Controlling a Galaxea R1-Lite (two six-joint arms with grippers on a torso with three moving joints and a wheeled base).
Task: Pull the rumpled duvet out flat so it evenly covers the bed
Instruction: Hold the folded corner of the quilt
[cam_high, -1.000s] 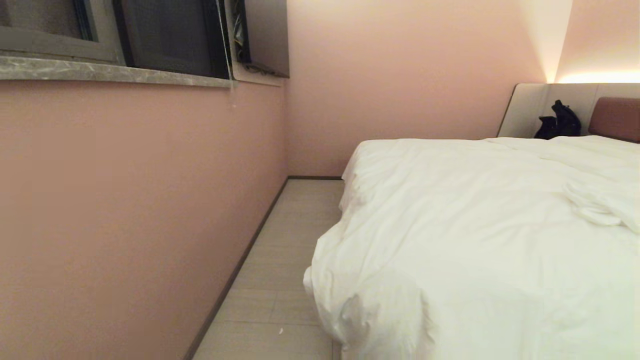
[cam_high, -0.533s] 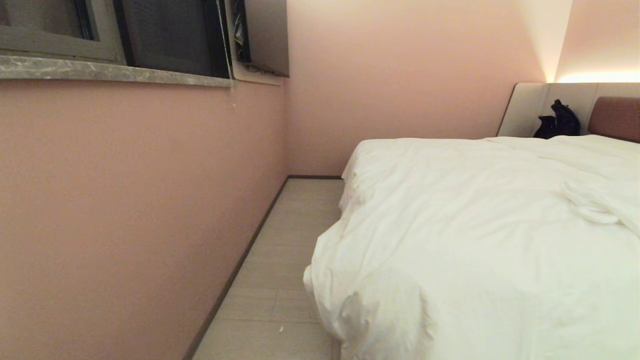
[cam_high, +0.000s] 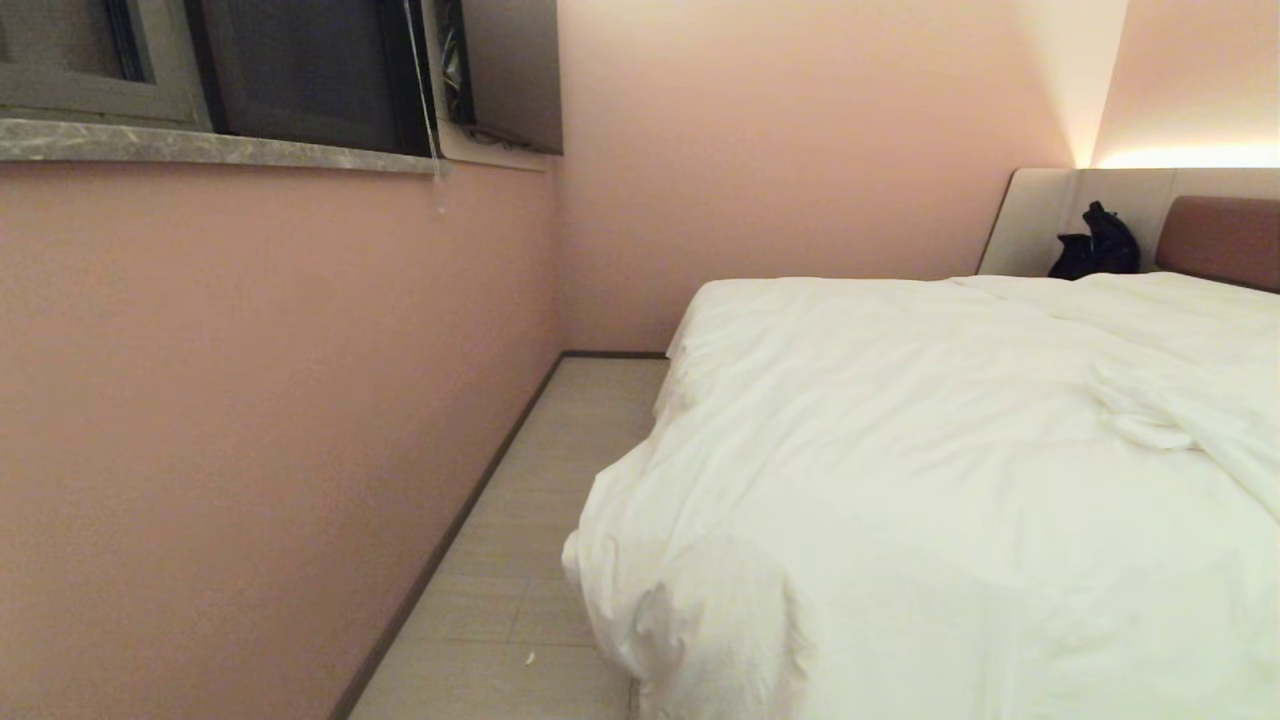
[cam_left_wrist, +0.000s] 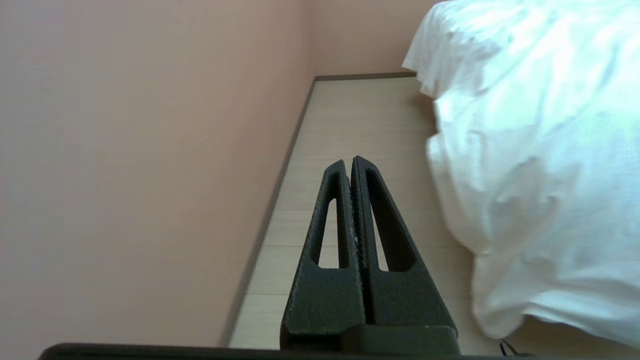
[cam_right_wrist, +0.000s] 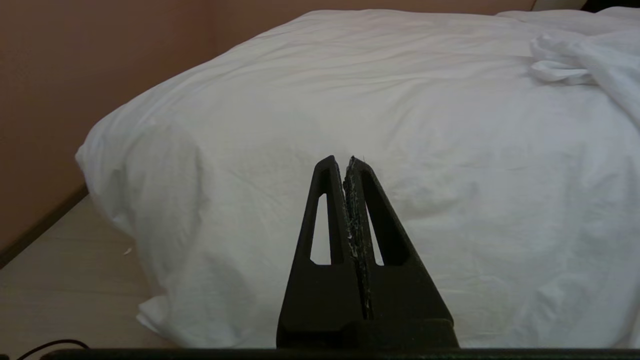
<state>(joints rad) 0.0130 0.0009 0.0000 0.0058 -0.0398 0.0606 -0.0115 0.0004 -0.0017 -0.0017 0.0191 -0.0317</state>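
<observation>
The white puffy duvet (cam_high: 900, 480) lies over the bed (cam_high: 1215, 235) and hangs over its near left corner, with a bunched fold (cam_high: 1150, 410) at the right. Neither arm shows in the head view. My left gripper (cam_left_wrist: 349, 161) is shut and empty, out over the floor strip beside the bed, the duvet (cam_left_wrist: 530, 150) to its side. My right gripper (cam_right_wrist: 345, 160) is shut and empty too, pointing at the duvet's (cam_right_wrist: 400, 100) hanging near side, apart from it.
A pink wall (cam_high: 250, 400) with a stone window sill (cam_high: 220, 150) runs along the left. A narrow strip of pale floor (cam_high: 530, 540) lies between wall and bed. A dark object (cam_high: 1095, 245) rests against the grey headboard panel. A thin black cable (cam_right_wrist: 50, 345) lies on the floor.
The whole head view has shifted a little to the left in the picture, so the camera has turned or moved. The duvet lies as before.
</observation>
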